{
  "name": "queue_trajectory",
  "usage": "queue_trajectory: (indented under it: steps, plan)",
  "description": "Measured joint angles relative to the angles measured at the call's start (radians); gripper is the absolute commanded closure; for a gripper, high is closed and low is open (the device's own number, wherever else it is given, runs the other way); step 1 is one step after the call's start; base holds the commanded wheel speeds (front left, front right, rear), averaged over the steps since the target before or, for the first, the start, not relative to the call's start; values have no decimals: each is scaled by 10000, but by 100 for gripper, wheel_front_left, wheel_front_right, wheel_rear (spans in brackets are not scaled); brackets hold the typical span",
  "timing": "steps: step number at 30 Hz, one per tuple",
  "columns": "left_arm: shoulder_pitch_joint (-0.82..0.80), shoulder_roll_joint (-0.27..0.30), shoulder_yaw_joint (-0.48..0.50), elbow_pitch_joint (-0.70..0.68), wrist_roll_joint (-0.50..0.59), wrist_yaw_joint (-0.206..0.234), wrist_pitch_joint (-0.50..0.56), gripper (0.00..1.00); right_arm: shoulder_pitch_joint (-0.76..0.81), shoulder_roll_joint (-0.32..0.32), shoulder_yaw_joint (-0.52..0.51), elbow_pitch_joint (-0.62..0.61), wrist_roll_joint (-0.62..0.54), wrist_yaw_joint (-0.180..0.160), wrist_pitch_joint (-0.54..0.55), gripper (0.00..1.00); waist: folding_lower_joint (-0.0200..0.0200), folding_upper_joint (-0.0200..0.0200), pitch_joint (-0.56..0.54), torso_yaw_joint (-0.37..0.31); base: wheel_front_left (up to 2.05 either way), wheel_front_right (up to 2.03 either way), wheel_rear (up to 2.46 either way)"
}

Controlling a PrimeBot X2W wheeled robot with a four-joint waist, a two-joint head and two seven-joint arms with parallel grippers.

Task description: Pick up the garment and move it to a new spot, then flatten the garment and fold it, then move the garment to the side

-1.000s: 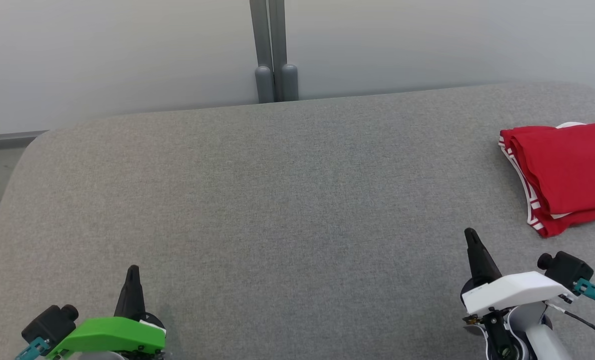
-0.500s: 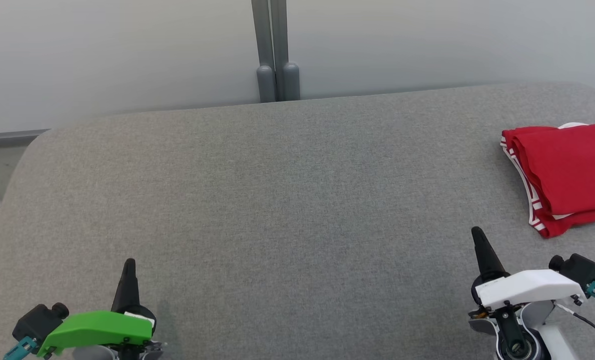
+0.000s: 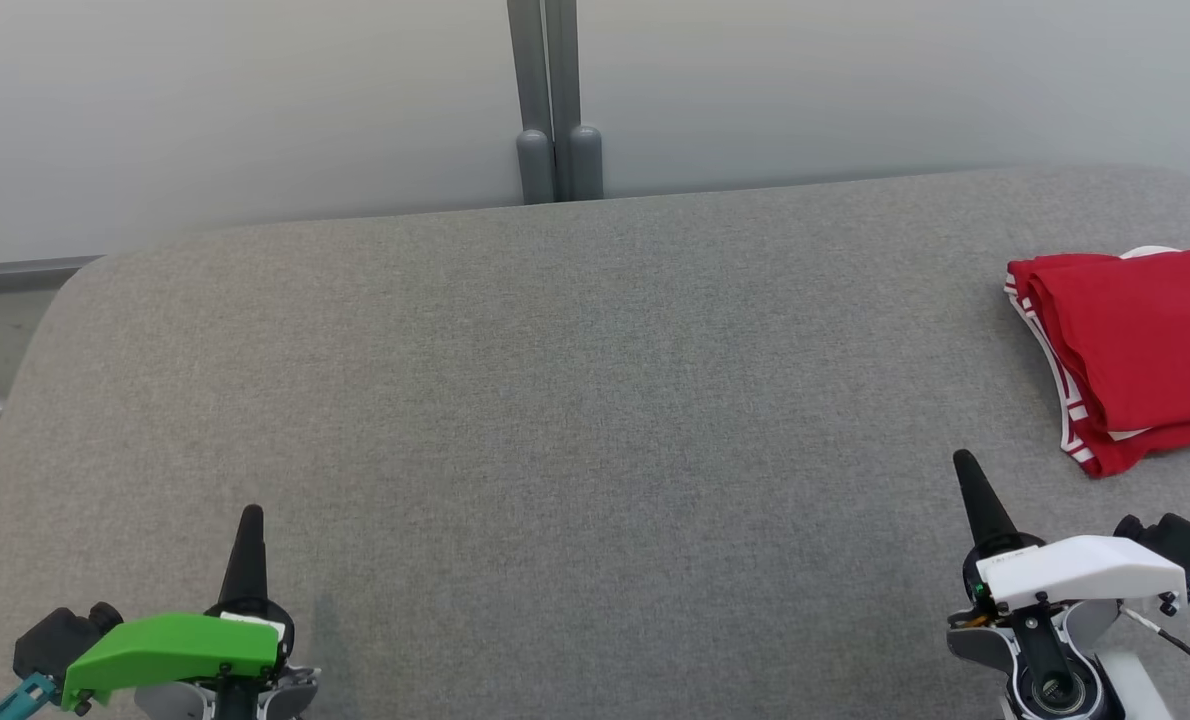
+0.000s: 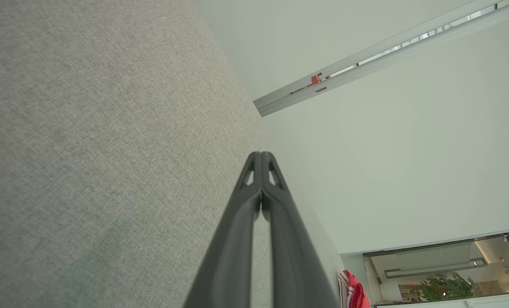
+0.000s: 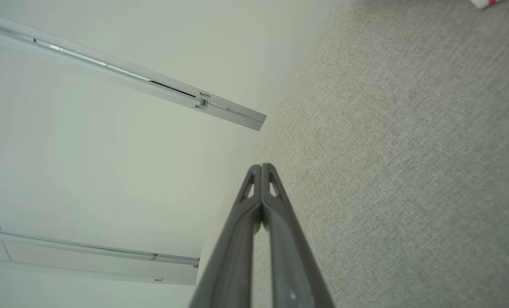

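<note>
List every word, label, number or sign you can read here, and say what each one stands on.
No text can be read in any view.
Red garment: white stripes along its edge, no letters.
Right gripper: faint marks on its white cover, too small to read.
Small red tag on the wall rail: too blurred to read.

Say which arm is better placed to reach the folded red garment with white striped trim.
Right, probably. The right gripper, shut, sits just short of the folded red garment at the right side of the grey fabric surface; the left gripper, also shut, is far off at the lower left.
</note>
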Motion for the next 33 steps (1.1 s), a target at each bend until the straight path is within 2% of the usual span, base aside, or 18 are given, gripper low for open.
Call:
queue_trajectory:
  steps: [33]
  plan:
    - [-326,-48,533,-52,-2539,-422,755,100,-3,0,-545,-247,2736,0,767,100,0,0,24,97,0,0,0]
